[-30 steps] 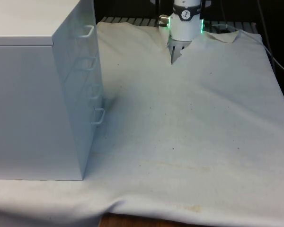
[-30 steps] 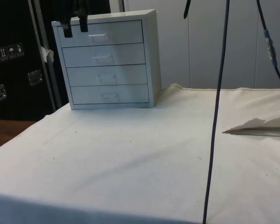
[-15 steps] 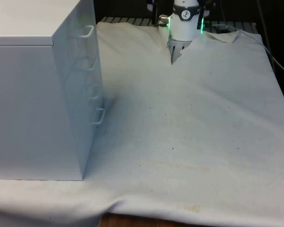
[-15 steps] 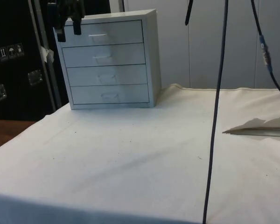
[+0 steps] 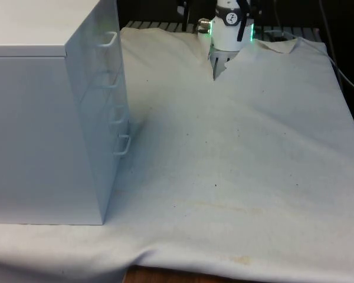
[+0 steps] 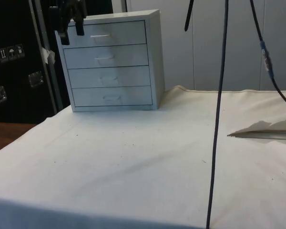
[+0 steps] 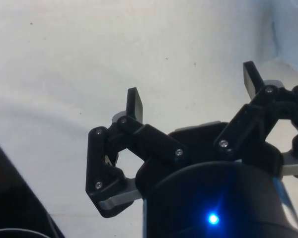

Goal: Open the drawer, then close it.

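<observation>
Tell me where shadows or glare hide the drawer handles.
Front view: the white metal chest of drawers turns its handle face into shade, handles faint. Side view: even light, handles pale but readable, the black two-finger gripper dark beside the top drawer.

gripper [image 7: 191, 84] up high, pointing down, fingers [image 7: 134, 101] spread wide apart, nothing between them
</observation>
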Robot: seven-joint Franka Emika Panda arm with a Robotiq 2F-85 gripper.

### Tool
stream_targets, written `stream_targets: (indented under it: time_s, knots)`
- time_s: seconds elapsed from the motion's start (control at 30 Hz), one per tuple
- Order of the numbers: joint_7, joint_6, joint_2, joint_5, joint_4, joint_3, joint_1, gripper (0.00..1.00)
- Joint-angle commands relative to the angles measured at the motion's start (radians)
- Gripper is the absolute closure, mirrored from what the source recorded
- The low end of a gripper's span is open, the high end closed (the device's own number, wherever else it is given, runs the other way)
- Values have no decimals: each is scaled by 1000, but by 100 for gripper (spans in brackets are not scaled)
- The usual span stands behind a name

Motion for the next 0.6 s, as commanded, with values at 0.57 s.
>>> stream_targets:
  time_s: [0.57]
  knots:
    - [-8,-29,37,-112,26,-26,-26,0]
